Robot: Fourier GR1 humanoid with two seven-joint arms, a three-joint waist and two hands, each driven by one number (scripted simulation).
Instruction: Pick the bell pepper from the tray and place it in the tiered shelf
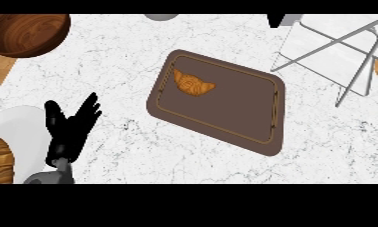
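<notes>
Left robot hand point(67, 127), fingers straight and up, left of the tray point(244, 117).

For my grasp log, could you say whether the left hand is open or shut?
Open: the left hand has straight, spread fingers and holds nothing.
</notes>
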